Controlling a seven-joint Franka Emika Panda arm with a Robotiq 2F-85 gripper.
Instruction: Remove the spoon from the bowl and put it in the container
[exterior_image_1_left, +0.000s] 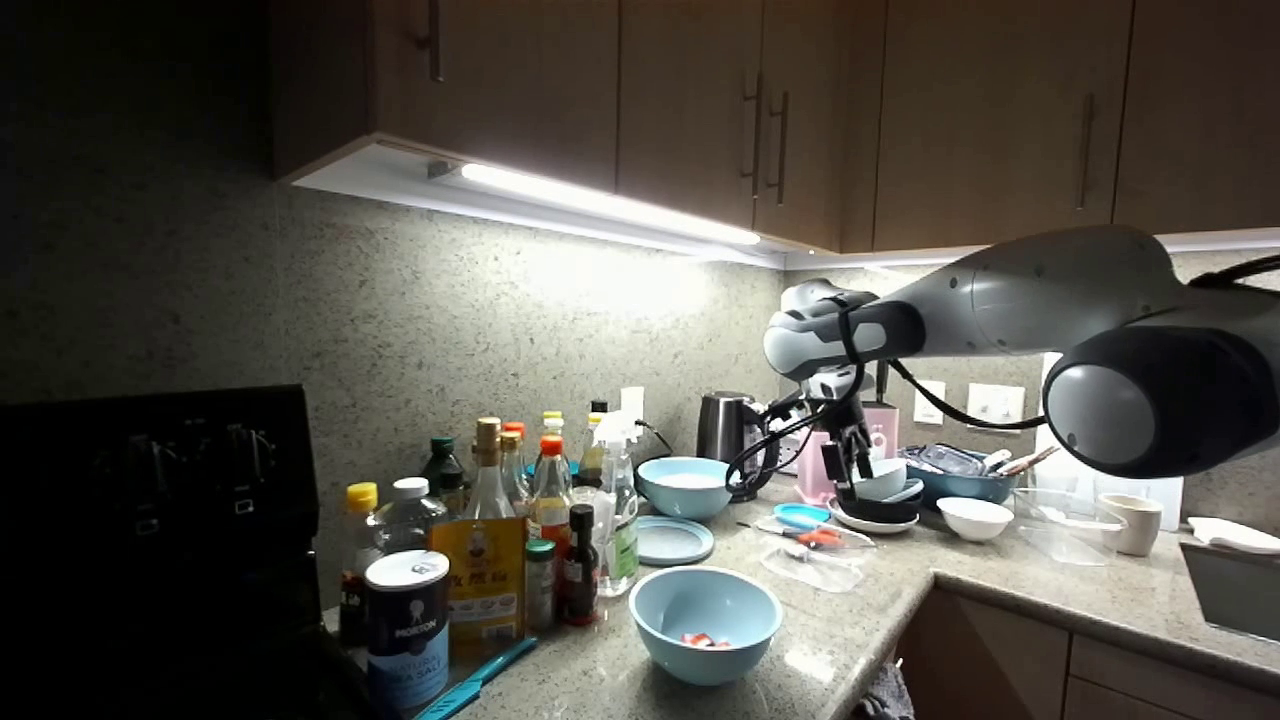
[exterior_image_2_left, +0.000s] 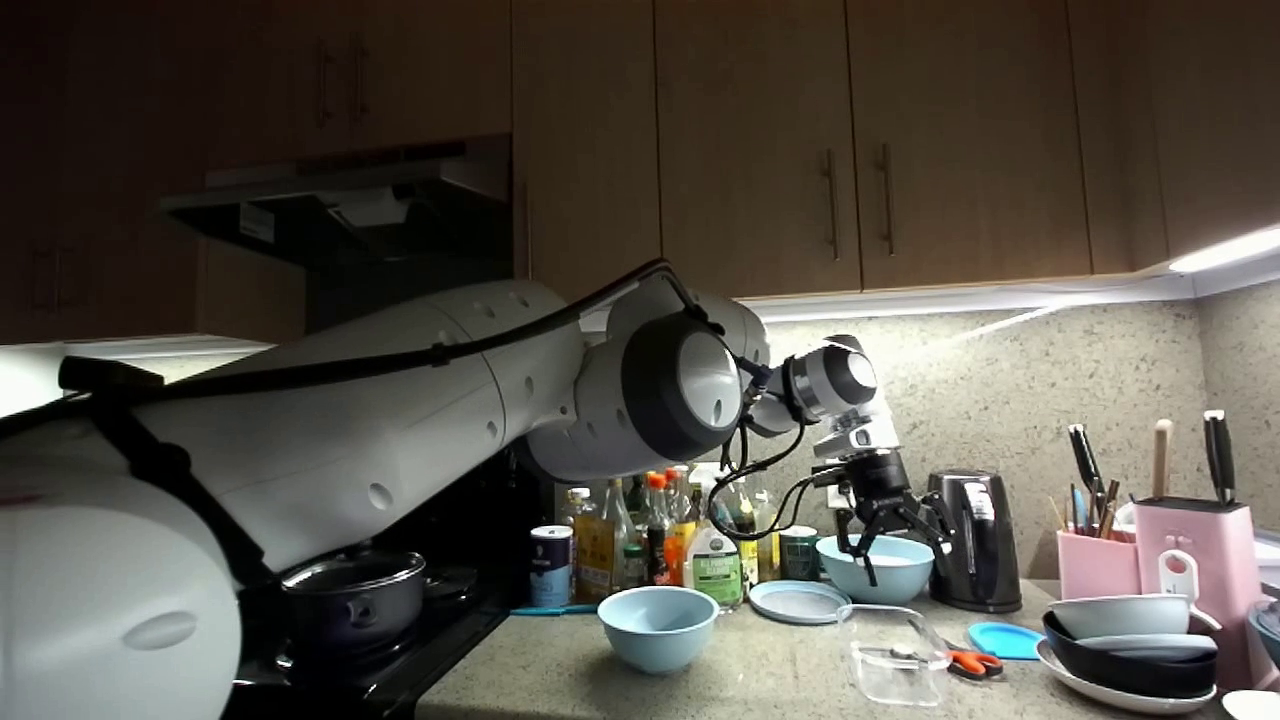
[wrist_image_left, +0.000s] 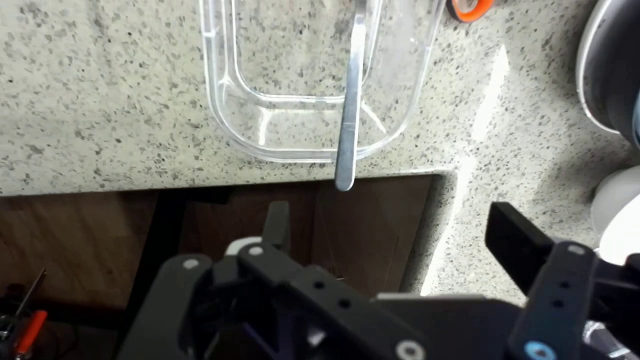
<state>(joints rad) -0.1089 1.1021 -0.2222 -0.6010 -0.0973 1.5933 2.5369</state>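
The spoon (wrist_image_left: 351, 105) is metallic and lies in the clear plastic container (wrist_image_left: 280, 154), its handle crossing the near rim; its far end is cut off in the wrist view. The container also shows in both exterior views (exterior_image_1_left: 812, 572) (exterior_image_2_left: 900, 692). The light blue-teal bowl (exterior_image_1_left: 686, 487) stands at the back by the kettle, also in an exterior view (exterior_image_2_left: 880, 570); its inside is pale. My gripper (wrist_image_left: 392, 227) is open, nothing between its fingers, above the counter and apart from the spoon and container. It also shows in both exterior views (exterior_image_1_left: 848, 478) (exterior_image_2_left: 907, 562).
A paler blue bowl (exterior_image_1_left: 706, 650) with reddish pieces stands on the front counter. Orange-handled scissors (exterior_image_2_left: 975, 662) lie by the container. A kettle (exterior_image_2_left: 975, 540), bottles (exterior_image_1_left: 550, 490), a plate (exterior_image_2_left: 800, 602), stacked dishes (exterior_image_2_left: 1130, 650) and a pink knife block (exterior_image_2_left: 1200, 570) stand around.
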